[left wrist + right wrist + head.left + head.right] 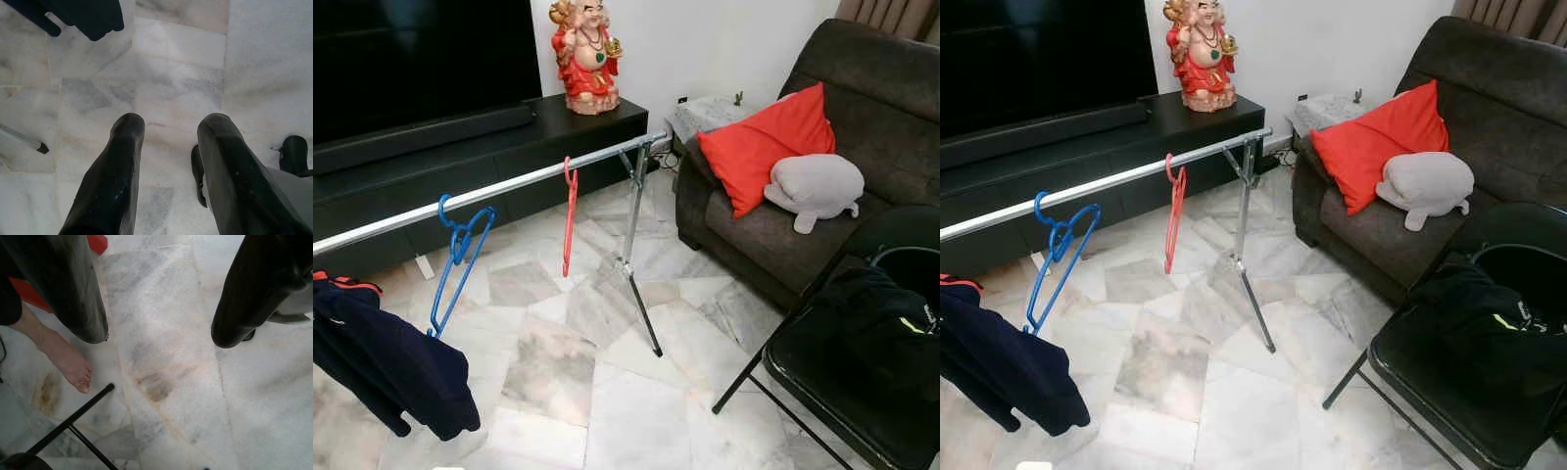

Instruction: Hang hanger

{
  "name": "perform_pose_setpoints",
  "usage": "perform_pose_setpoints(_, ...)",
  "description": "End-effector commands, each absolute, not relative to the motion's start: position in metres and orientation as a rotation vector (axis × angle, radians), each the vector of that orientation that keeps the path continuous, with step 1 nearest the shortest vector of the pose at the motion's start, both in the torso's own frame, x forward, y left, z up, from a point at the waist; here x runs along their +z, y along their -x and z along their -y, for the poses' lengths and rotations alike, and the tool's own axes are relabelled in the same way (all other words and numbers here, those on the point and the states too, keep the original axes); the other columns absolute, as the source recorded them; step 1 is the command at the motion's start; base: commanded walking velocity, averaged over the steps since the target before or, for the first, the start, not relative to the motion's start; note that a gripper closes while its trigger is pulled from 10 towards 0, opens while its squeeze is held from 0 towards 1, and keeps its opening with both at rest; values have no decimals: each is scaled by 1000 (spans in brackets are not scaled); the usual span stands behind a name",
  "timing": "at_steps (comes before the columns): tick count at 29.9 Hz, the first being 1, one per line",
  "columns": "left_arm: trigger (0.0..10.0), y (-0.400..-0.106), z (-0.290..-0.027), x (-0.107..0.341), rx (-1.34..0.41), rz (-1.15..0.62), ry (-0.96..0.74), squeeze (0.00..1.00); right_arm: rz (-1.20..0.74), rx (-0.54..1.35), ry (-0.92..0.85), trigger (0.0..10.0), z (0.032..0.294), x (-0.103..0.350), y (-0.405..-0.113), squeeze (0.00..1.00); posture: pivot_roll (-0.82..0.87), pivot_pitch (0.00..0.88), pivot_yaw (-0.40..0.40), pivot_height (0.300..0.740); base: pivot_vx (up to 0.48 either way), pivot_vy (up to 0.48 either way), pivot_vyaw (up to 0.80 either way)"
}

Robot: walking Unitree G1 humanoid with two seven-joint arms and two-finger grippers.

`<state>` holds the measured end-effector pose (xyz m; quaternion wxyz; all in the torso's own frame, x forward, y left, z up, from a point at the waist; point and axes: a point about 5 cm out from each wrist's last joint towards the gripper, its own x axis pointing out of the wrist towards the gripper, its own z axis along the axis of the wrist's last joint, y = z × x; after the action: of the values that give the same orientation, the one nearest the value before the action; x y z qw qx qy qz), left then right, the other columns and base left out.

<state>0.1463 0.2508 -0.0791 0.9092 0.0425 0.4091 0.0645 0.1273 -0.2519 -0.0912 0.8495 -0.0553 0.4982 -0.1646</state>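
While both grippers, left [168,142] and right [159,330], hung wide and empty, the light, stiff red plastic hanger [569,217] looked best gripped at its hook.

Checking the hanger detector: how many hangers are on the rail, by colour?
Blue hanger: 1
Red hanger: 1
Total: 2, both hooked on the rail.
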Motion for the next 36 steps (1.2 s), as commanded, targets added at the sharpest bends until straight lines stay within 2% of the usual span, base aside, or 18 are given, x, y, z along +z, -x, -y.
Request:
perform_pose_setpoints(1,10000,-142,-253,-80,140,-852,-87,0,-1025,-317,147,10000,255,-91,-122,0,54,49,-10,740,0,0,0)
perform_pose_setpoints(3,10000,-141,-253,-80,135,-853,-87,0,-1027,-223,190,10000,249,-93,-119,0,51,58,-6,740,0,0,0)
perform_pose_setpoints(6,10000,-141,-253,-80,134,-850,-80,0,-1012,-203,149,10000,243,-94,-121,0,49,61,-7,740,0,0,0)
perform_pose_setpoints(12,10000,-141,-253,-81,130,-857,-67,0,-936,-159,84,10000,229,-90,-141,0,50,71,-12,740,0,0,0)
perform_pose_setpoints(26,10000,-134,-248,-86,115,-912,-55,0,-911,-161,66,10000,223,-91,-141,0,28,75,-3,740,0,0,0)
perform_pose_setpoints(36,10000,-137,-249,-85,107,-915,-54,0,-918,-176,61,10000,223,-91,-140,0,26,57,3,740,251,0,0)
